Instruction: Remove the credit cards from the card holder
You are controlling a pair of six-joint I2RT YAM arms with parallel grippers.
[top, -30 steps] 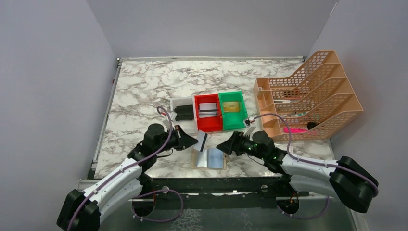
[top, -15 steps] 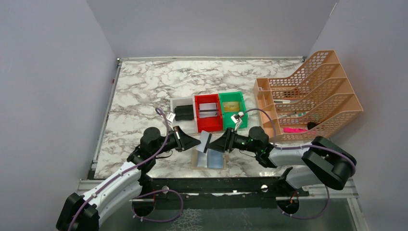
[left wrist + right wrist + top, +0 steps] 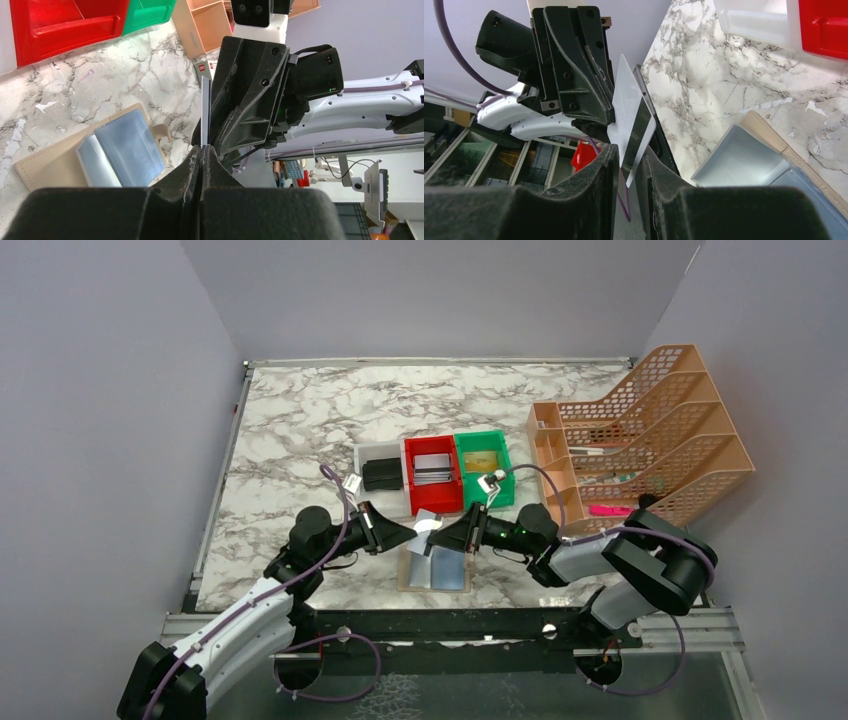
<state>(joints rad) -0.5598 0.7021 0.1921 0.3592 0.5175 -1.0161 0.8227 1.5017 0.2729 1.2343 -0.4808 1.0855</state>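
While the left gripper [image 3: 201, 148] pinches a credit card [image 3: 631, 112] above the open card holder [image 3: 440, 572], the right gripper [image 3: 629, 152] straddles it — clamped or not, unclear.

One credit card [image 3: 428, 524] is up in the air, tipped on its edge. It is white with a dark stripe, and the left gripper [image 3: 201, 149] pinches one end. The card holder [image 3: 435, 568] lies open and flat on the table [image 3: 300, 420] just under it, tan outside, with shiny blue-grey sleeves [image 3: 125, 150] showing. More grey cards [image 3: 432, 470] lie flat in the red bin [image 3: 409, 480].
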